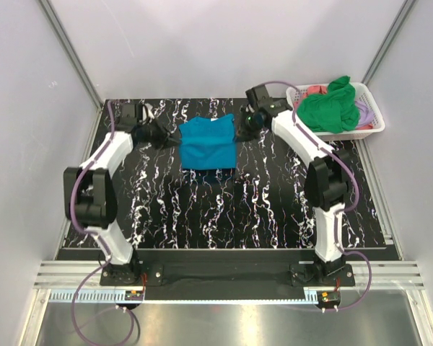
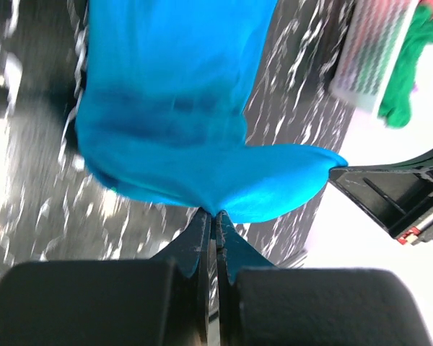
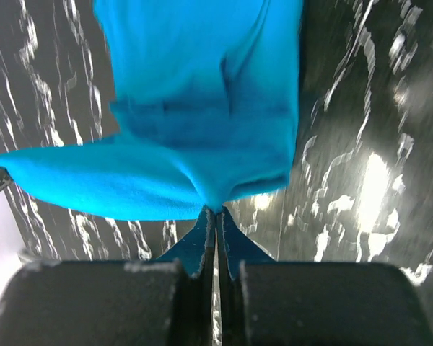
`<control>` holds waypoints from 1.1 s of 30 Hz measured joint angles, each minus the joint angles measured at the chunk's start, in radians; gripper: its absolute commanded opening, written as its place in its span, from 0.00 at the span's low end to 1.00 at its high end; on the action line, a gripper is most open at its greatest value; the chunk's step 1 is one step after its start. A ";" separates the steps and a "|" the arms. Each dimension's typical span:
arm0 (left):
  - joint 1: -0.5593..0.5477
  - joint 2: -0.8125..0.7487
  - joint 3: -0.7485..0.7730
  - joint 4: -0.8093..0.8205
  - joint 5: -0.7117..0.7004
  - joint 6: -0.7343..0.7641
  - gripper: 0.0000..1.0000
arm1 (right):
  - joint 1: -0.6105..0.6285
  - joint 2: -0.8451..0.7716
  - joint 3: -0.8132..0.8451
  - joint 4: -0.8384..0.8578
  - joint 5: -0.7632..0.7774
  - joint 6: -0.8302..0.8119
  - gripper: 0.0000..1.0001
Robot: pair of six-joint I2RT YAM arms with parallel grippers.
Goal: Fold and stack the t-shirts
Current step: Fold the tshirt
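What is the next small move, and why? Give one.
Probably draw both pinched corners toward the far edge, folding the shirt in half: the left fingers and right fingers are shut on its near corners, and the rest lies on the table.

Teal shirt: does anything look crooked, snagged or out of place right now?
Nothing stands out. The left gripper and right gripper pinch the teal shirt at opposite sides, and no tear shows. The green shirt heaps above the basket rim but lies inside it.
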 measured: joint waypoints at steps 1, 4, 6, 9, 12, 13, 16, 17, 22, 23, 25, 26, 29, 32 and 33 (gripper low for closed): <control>0.000 0.030 0.033 0.009 0.000 -0.007 0.00 | -0.013 0.031 0.041 -0.008 -0.004 -0.003 0.00; 0.000 0.119 0.129 0.026 0.002 -0.021 0.00 | -0.053 0.127 0.163 -0.026 -0.019 -0.011 0.00; 0.000 0.182 0.199 0.031 0.005 -0.029 0.00 | -0.075 0.188 0.241 -0.027 -0.032 -0.015 0.00; 0.000 0.273 0.307 0.042 0.007 -0.041 0.00 | -0.098 0.280 0.361 -0.027 -0.063 -0.018 0.00; 0.002 0.341 0.375 0.071 0.006 -0.059 0.00 | -0.116 0.352 0.444 0.001 -0.087 -0.016 0.00; 0.003 0.352 0.379 0.080 0.006 -0.065 0.00 | -0.120 0.366 0.456 0.014 -0.097 -0.015 0.00; 0.007 0.378 0.380 0.107 0.006 -0.087 0.00 | -0.129 0.407 0.471 0.074 -0.132 -0.005 0.00; 0.008 0.386 0.380 0.116 0.006 -0.093 0.00 | -0.130 0.421 0.473 0.094 -0.142 0.002 0.00; 0.013 0.449 0.404 0.175 0.000 -0.114 0.00 | -0.133 0.483 0.478 0.188 -0.177 0.024 0.00; 0.013 0.459 0.406 0.188 -0.003 -0.116 0.00 | -0.133 0.499 0.478 0.217 -0.183 0.030 0.00; 0.014 0.471 0.406 0.208 -0.007 -0.119 0.00 | -0.134 0.514 0.478 0.248 -0.191 0.037 0.00; 0.014 0.476 0.408 0.216 -0.010 -0.121 0.00 | -0.135 0.519 0.478 0.262 -0.197 0.042 0.00; 0.014 0.488 0.426 0.246 -0.015 -0.125 0.00 | -0.137 0.534 0.486 0.304 -0.207 0.054 0.00; 0.014 0.506 0.459 0.280 -0.025 -0.126 0.01 | -0.139 0.554 0.526 0.342 -0.212 0.063 0.00; 0.014 0.517 0.475 0.287 -0.027 -0.127 0.09 | -0.140 0.565 0.548 0.358 -0.212 0.066 0.04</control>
